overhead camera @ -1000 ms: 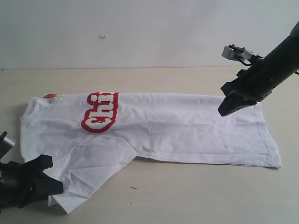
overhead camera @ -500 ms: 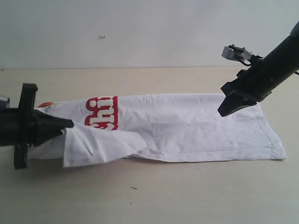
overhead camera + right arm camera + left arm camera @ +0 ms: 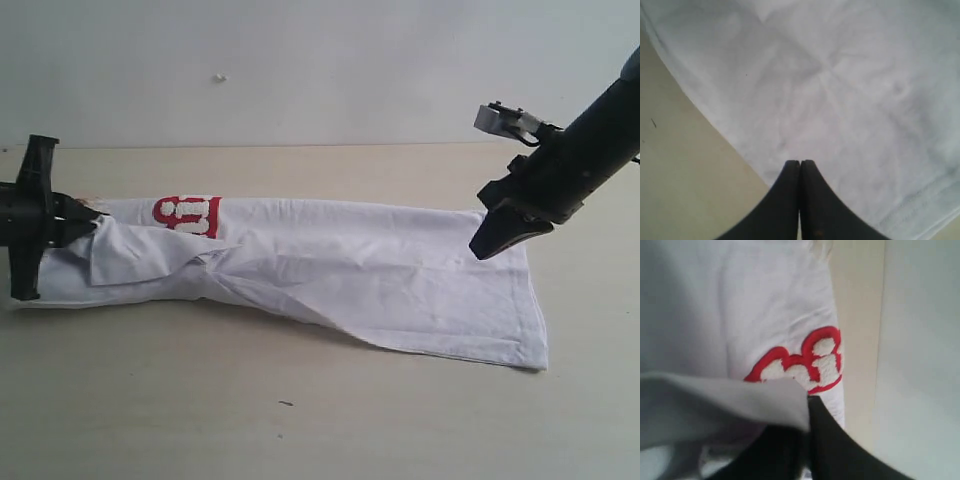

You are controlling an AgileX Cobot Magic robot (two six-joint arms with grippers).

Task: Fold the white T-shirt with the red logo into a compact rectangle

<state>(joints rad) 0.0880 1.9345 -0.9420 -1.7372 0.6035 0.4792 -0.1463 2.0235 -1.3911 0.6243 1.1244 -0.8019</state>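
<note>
The white T-shirt [image 3: 380,275] lies stretched across the table as a long band, its hem end at the right. A corner flap of the shirt [image 3: 135,255] is folded over near the left end, covering part of the red logo [image 3: 187,215]. My left gripper [image 3: 92,222] is shut on that flap's edge; in the left wrist view the cloth [image 3: 730,405] sits pinched between its fingers, with the logo [image 3: 805,362] just beyond. My right gripper [image 3: 485,245] hangs shut and empty above the shirt's far right part, over plain white fabric [image 3: 840,90].
The beige tabletop [image 3: 300,420] runs in front of the shirt, with a small dark speck [image 3: 287,404] on it. A pale wall [image 3: 300,70] rises behind the table's back edge.
My left gripper has lifted the near-left part of the shirt and carried it to the far left, folding it over and hiding much of the logo. The shirt's hem shifted. The right arm barely moved.
</note>
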